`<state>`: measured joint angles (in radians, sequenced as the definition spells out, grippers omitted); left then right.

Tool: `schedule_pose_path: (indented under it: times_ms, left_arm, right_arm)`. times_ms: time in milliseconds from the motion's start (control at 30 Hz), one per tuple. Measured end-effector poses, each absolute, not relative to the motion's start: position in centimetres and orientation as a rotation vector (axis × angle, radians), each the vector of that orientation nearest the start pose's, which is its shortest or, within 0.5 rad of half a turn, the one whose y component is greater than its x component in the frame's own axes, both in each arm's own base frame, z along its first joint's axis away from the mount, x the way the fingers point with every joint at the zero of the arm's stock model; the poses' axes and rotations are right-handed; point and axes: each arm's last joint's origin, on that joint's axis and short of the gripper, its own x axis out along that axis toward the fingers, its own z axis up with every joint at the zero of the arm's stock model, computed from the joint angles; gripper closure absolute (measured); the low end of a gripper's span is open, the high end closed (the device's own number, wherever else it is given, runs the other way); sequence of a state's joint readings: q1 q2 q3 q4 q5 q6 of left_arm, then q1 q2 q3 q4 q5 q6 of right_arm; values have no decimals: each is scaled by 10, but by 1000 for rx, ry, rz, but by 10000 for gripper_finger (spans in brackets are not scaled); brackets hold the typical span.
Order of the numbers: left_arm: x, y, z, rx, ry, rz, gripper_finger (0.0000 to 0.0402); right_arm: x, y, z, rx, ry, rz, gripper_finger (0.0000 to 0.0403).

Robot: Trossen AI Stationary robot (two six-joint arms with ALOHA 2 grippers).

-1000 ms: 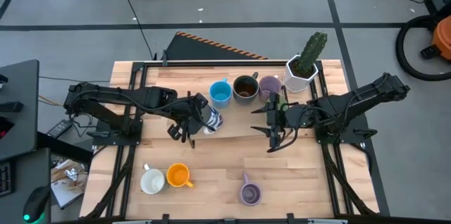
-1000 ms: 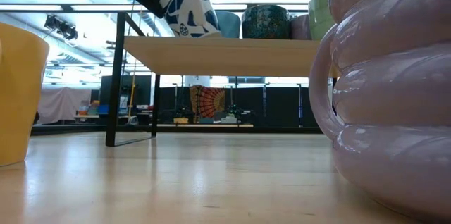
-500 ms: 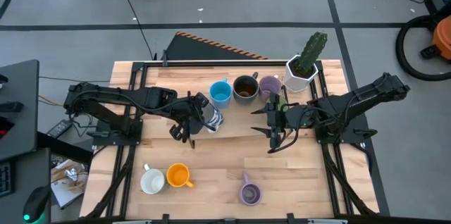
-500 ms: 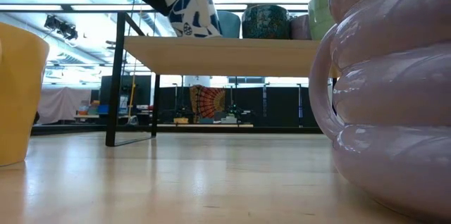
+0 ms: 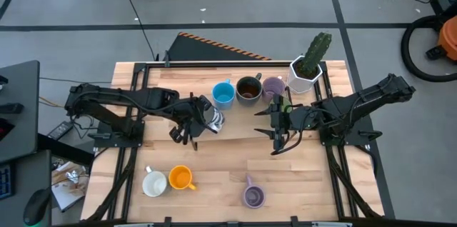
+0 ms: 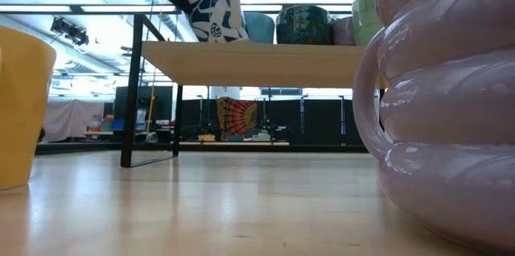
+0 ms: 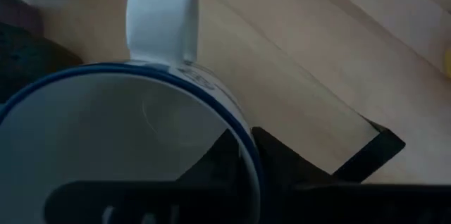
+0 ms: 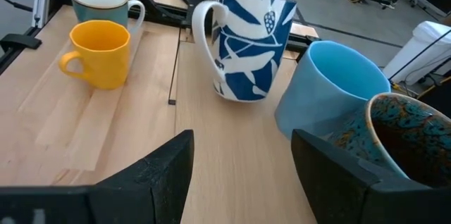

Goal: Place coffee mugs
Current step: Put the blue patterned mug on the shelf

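no readable text, label, brand or number appears on any mug, arm or the wooden table.

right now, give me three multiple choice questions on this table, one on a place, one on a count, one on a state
1. Where is the white and blue patterned mug?
A. on the raised shelf beside the blue mug
B. on the floor
C. inside the cactus pot

2. How many mugs stand on the lower table in front of the shelf?
A. none
B. three
C. six

3. What is the left pincer doing?
A. hanging open over the orange mug
B. shut on the patterned mug
C. parked off the table

Answers:
1 A, the right wrist view shows it next to the blue mug.
2 B, white, orange and purple in the high view.
3 B, the mug's rim fills the left wrist view.
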<state>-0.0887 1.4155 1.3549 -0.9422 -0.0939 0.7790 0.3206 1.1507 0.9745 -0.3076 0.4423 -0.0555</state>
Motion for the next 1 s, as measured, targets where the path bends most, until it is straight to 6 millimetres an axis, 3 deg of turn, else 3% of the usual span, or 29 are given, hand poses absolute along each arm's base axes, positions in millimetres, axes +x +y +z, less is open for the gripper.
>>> schedule_pose_path:
  times_ms: [700,1000]
  left_arm:
    - [272,-20,366,717,909,-479,371]
    - [303,-22,370,695,1013,-525,371]
  right_arm:
    - [240,67,320,-235,424,-106,158]
    - [237,70,335,-230,426,-90,158]
